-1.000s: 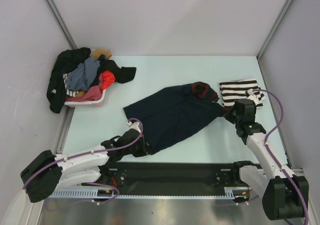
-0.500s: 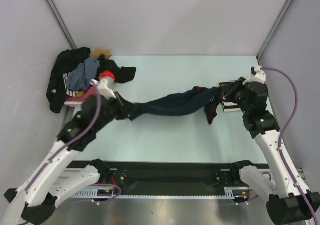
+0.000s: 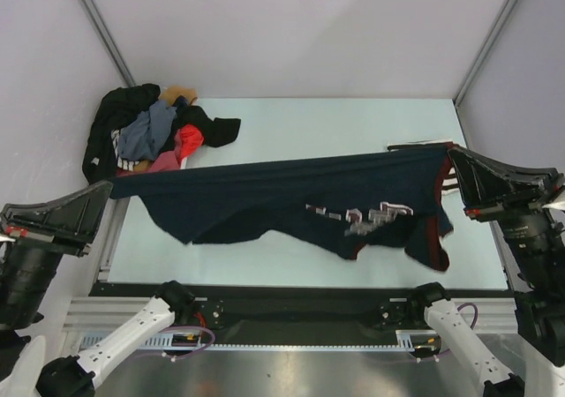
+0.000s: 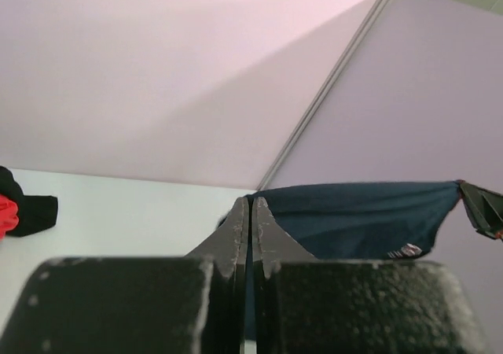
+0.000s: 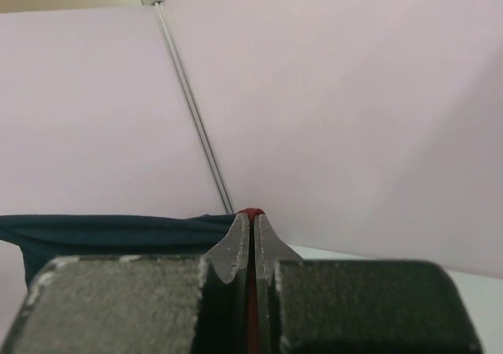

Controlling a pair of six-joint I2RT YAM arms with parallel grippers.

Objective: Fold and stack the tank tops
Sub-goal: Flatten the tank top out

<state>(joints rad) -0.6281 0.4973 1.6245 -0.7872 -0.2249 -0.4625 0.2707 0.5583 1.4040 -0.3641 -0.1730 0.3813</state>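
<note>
The navy jersey tank top (image 3: 291,198) with white lettering and dark red trim hangs stretched in the air between my two grippers, high above the table. My left gripper (image 3: 110,185) is shut on its left end; the cloth shows past its tips in the left wrist view (image 4: 354,220). My right gripper (image 3: 452,154) is shut on its red-trimmed right end (image 5: 251,212). The striped tank top (image 3: 446,181) lies at the table's right, mostly hidden behind the jersey.
A pale pink basket (image 3: 163,176) heaped with dark, grey-blue and red clothes (image 3: 150,132) stands at the back left. Pale walls close the table on three sides. The table surface (image 3: 309,123) is light green.
Both arms have risen sharply and moved apart. The jersey went from lying on the table, to a bunched rope between the grippers, to spread taut and hanging in the air.
</note>
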